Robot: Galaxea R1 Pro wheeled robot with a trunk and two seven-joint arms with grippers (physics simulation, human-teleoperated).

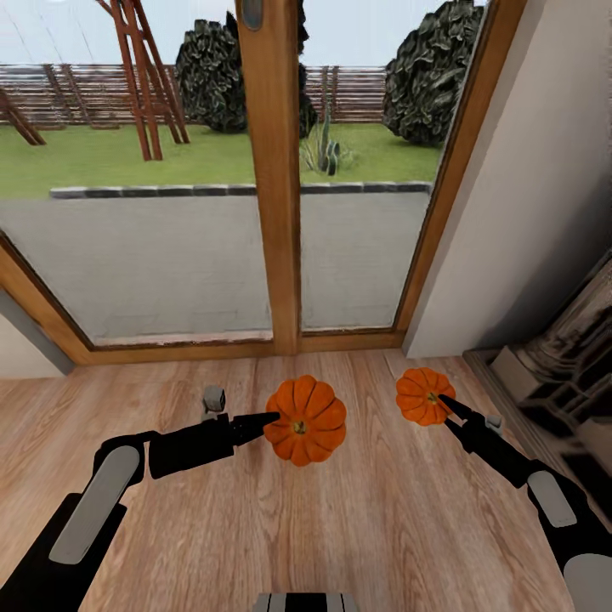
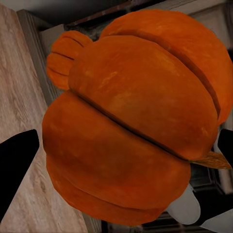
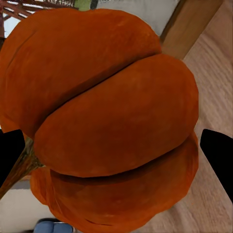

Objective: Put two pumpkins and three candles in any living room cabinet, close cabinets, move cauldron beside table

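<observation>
Two orange ribbed pumpkins show in the head view over the light wood floor. The larger pumpkin [image 1: 306,421] sits at the tip of my left gripper [image 1: 272,418], which is shut on it. In the left wrist view this pumpkin [image 2: 131,126] sits between the black fingers [image 2: 14,165]. The smaller pumpkin [image 1: 421,395] is held by my right gripper [image 1: 446,405], shut on it. The right wrist view has it [image 3: 107,116] between both dark fingertips [image 3: 218,155]. The candles, cabinet, cauldron and table are out of view.
A glass door with a thick wooden frame [image 1: 276,170] stands straight ahead, with a garden beyond. A grey wall [image 1: 527,187] runs along the right, and the brick fireplace [image 1: 561,357] juts in at the right edge. Plank floor [image 1: 340,527] lies below my arms.
</observation>
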